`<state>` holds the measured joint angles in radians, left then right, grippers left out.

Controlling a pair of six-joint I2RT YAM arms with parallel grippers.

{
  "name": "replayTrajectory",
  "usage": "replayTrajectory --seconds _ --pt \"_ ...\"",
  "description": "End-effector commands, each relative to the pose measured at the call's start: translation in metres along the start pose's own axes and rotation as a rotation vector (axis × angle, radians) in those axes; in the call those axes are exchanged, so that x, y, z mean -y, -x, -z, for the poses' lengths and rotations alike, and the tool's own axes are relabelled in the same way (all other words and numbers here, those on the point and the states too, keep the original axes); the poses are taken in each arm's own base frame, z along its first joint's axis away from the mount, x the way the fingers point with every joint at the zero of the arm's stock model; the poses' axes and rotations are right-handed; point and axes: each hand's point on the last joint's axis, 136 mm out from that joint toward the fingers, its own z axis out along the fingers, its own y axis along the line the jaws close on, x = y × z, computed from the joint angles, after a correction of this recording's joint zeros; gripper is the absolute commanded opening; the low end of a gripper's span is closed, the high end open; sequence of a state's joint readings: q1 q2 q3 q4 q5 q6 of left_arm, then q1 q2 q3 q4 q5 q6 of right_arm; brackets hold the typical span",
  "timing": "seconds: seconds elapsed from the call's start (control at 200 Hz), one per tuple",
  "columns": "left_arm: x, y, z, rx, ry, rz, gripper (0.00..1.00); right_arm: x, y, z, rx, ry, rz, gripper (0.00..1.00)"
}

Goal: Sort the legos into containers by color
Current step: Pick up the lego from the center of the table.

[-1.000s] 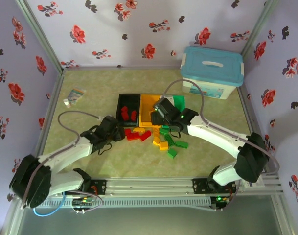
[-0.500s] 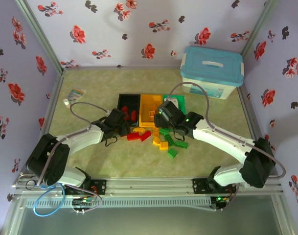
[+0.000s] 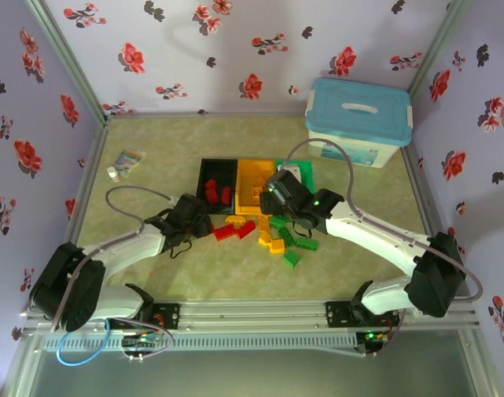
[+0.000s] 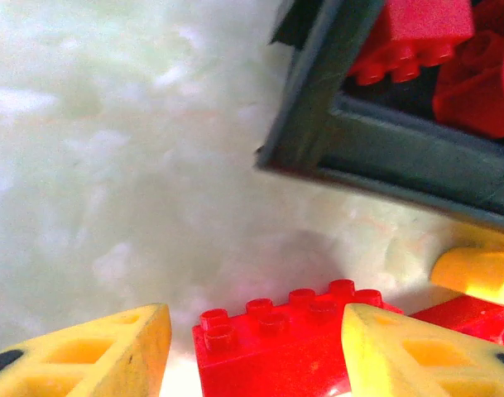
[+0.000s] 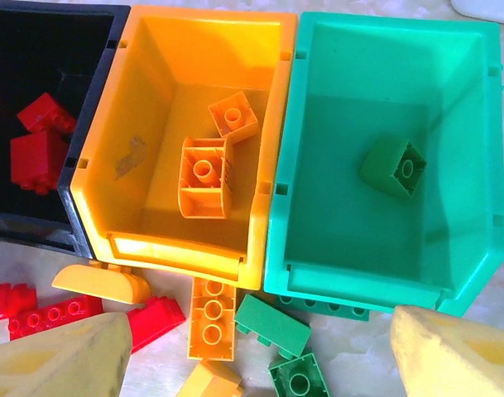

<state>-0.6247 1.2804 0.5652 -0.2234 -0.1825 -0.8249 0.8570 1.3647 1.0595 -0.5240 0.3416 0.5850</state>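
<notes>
Both arms (image 3: 127, 246) bent inward; left end effector (image 4: 256, 335) low, straddling red lego (image 4: 276, 351).

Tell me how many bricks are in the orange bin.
2. A small brick lies near the far wall of the orange bin; a larger brick sits mid-floor, just nearer. The near wall may hide a sliver of floor.

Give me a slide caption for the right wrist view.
Right gripper open, facing the black bin, orange bin and green bin; unsorted legos in front.
</notes>
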Motion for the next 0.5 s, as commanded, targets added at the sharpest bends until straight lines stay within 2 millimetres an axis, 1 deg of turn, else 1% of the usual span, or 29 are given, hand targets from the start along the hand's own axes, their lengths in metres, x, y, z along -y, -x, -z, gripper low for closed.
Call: replayTrajectory --seconds 0.0,0.05,0.115,0.125,0.16,0.235,0.305,0.355,0.495 --pt "-0.034 -0.021 0.009 -0.029 0.114 0.034 0.56 -0.003 0.006 -0.004 0.009 0.003 -0.025 0.82" --pt "-0.037 -0.022 0.016 -0.019 0.12 0.039 0.56 -0.004 0.007 -0.005 0.011 0.005 -0.027 0.82" --pt "-0.036 -0.023 0.023 -0.007 0.102 0.043 0.56 -0.005 0.008 -0.006 0.012 0.005 -0.027 0.81" --pt "-0.035 -0.024 0.023 -0.008 0.099 0.042 0.56 -0.009 0.005 -0.006 -0.002 0.024 -0.026 0.81" --pt "-0.033 -0.025 0.026 -0.011 0.087 0.042 0.57 -0.01 0.005 -0.006 -0.005 0.031 -0.025 0.81" --pt "-0.027 -0.03 0.027 -0.037 0.051 0.039 0.59 -0.011 0.006 -0.006 -0.004 0.032 -0.025 0.82" --pt "-0.018 -0.032 0.027 -0.054 0.015 0.02 0.64 -0.012 0.007 -0.005 -0.001 0.035 -0.024 0.81" --pt "-0.014 -0.031 0.027 -0.058 0.004 0.003 0.67 -0.011 0.008 -0.004 0.001 0.034 -0.025 0.81" --pt "-0.008 -0.027 0.024 -0.061 0.001 -0.058 0.72 -0.008 0.006 -0.002 0.001 0.029 -0.026 0.81"
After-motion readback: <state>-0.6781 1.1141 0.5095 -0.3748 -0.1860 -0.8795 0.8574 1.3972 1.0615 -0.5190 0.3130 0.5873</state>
